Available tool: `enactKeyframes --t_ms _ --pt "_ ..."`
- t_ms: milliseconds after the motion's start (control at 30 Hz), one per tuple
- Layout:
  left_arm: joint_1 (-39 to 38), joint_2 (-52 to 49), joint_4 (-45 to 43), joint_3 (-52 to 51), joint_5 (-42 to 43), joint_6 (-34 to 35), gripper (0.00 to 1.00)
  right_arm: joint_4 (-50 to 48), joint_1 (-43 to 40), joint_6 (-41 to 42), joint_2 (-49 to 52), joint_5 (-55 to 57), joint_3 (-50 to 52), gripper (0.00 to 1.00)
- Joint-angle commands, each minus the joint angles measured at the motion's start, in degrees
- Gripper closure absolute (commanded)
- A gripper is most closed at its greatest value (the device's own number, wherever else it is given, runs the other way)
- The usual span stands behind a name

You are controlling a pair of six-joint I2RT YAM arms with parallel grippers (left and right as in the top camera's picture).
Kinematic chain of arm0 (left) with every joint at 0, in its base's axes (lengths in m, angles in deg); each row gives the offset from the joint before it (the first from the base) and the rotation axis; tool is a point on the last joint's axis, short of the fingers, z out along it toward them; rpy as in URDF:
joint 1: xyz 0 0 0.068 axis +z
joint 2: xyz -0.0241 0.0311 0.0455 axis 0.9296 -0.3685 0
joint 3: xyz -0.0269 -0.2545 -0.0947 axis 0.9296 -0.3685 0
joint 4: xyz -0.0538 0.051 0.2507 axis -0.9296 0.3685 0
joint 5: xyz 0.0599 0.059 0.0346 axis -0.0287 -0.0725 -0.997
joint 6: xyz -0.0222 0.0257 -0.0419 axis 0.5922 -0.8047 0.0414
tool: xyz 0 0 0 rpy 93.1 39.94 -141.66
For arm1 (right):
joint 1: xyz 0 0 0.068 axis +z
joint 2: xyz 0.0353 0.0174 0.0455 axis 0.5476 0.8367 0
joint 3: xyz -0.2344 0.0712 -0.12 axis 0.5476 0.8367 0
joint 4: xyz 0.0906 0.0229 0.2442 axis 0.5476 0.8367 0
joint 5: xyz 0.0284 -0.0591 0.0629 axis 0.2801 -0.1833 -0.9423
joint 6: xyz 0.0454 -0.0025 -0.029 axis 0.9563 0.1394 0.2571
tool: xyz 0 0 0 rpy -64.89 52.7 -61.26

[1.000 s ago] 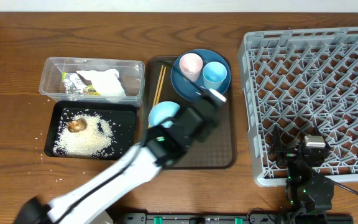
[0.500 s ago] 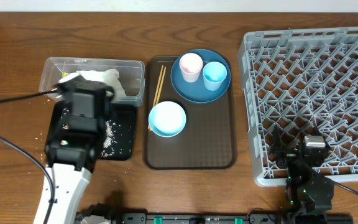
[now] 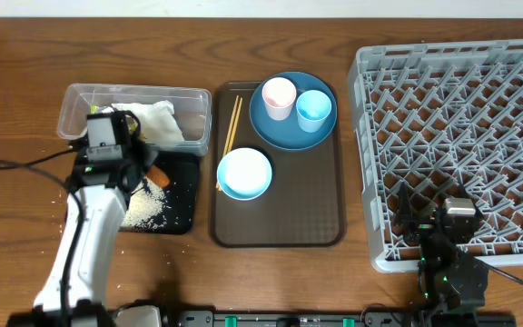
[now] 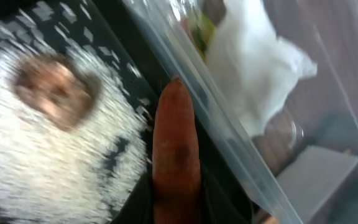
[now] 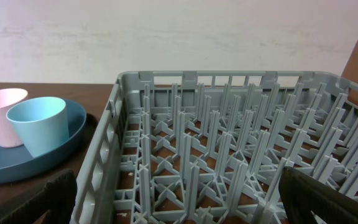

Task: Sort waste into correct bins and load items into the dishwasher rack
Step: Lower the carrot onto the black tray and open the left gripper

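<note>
Swinging across from the brown serving tray (image 3: 289, 218) within the last second, your left arm now hangs over the bins, its left claw (image 4: 178, 208) clamped on the orange carrot (image 4: 176, 146). The carrot sits above the black tray (image 3: 182, 195), just beside the wall of the clear tub (image 3: 134, 89), its tip pointing at that wall. To my eye this means the last loose scrap is off the dishes, and what you have left of the sorting is one release.

The black tray holds the white rice (image 4: 42, 155) and the small brown lump (image 4: 55, 90), so food scraps seem to belong there. Let go over the tray, not over the tub wall.

The clear tub holds the crumpled white tissue (image 3: 157, 120) and a glimpse of the yellow-green packet (image 4: 201, 31). I cannot make out the foil wrapper under your arm.

The serving tray carries the wooden chopsticks (image 3: 234, 123), the light blue bowl (image 3: 244, 173) and the dark-blue plate (image 3: 284, 132). On the plate the pale pink cup (image 3: 279, 96) and the light blue cup (image 3: 313, 109) stand upright.

The dishwasher rack (image 3: 461, 118) is empty, so none of the loading is done. Your right claw (image 5: 176, 186) waits at its near edge, jaws wide apart, holding nothing.
</note>
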Motion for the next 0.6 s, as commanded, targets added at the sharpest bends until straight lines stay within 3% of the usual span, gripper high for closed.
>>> enactKeyframes --t_ms 0,433,567 --pt "0.26 -3.41 -1.6 -0.22 4.42 2.84 0.94 0.17 -0.39 0.24 -0.07 0.55 0.11 0.01" --pt "0.26 -9.55 -2.64 -0.22 5.7 13.0 0.93 0.17 -0.39 0.24 -0.07 0.55 0.09 0.01" --pt "0.26 -9.55 -2.84 -0.22 5.27 13.27 0.93 0.17 -0.39 0.24 -0.07 0.55 0.11 0.01"
